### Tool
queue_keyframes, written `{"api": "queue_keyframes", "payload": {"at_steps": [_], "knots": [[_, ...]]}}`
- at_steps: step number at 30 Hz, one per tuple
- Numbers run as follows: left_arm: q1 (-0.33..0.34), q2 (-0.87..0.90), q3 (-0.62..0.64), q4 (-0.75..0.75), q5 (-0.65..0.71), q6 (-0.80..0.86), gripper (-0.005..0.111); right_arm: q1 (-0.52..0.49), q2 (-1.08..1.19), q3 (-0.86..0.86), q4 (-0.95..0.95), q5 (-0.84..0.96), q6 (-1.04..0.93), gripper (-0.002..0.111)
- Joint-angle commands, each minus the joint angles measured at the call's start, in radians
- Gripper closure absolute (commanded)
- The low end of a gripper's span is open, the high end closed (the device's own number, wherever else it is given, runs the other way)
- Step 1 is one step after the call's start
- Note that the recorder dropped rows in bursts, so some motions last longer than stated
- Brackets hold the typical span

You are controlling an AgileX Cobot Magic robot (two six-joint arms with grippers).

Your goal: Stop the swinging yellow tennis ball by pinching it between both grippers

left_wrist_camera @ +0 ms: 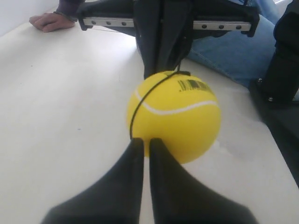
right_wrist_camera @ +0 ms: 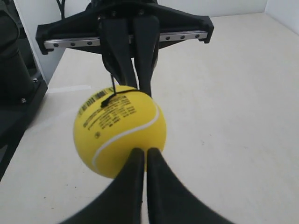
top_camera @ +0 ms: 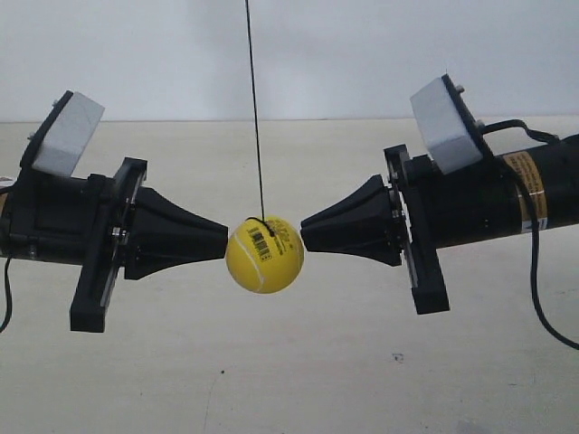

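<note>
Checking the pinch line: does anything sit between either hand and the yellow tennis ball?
Nothing visible. The yellow tennis ball hangs on its string between the left hand and right hand, both shut tips right at its sides.

Around the yellow tennis ball (top_camera: 264, 254) — a gripper (top_camera: 222, 242) at 9 o'clock, a gripper (top_camera: 306, 233) at 3, the string (top_camera: 254, 108) at 12 — you have room only at 6, above the table (top_camera: 298, 362).

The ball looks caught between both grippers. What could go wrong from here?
1. The left gripper and right gripper meet the yellow tennis ball only with narrow cone tips, so it may squirt out sideways.
2. In the exterior view both tips sit above the ball's middle, which could push it downward.
</note>
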Motion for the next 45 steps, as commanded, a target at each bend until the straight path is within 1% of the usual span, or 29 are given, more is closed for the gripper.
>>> {"api": "queue_keyframes", "payload": {"at_steps": [1, 6, 11, 27, 32, 45], "knots": [[-0.005, 0.001, -0.003, -0.015, -0.009, 0.004, 0.102, 0.025, -0.002, -0.001, 0.010, -0.004, -0.015, 0.108], [-0.005, 0.001, -0.003, -0.006, -0.009, 0.000, 0.102, 0.059, -0.002, -0.001, 0.019, 0.019, -0.025, 0.108], [-0.005, 0.001, -0.003, 0.022, -0.009, -0.010, 0.102, 0.059, -0.002, -0.001, 0.019, 0.021, -0.025, 0.108], [-0.005, 0.001, -0.003, 0.020, -0.009, -0.014, 0.102, 0.059, -0.002, -0.001, 0.023, 0.021, -0.025, 0.108], [-0.005, 0.001, -0.003, 0.022, -0.009, -0.014, 0.102, 0.059, -0.002, -0.001, 0.023, 0.053, -0.025, 0.108], [-0.005, 0.001, -0.003, 0.051, -0.009, -0.024, 0.102, 0.059, -0.002, -0.001, 0.023, 0.059, -0.025, 0.108]]}}
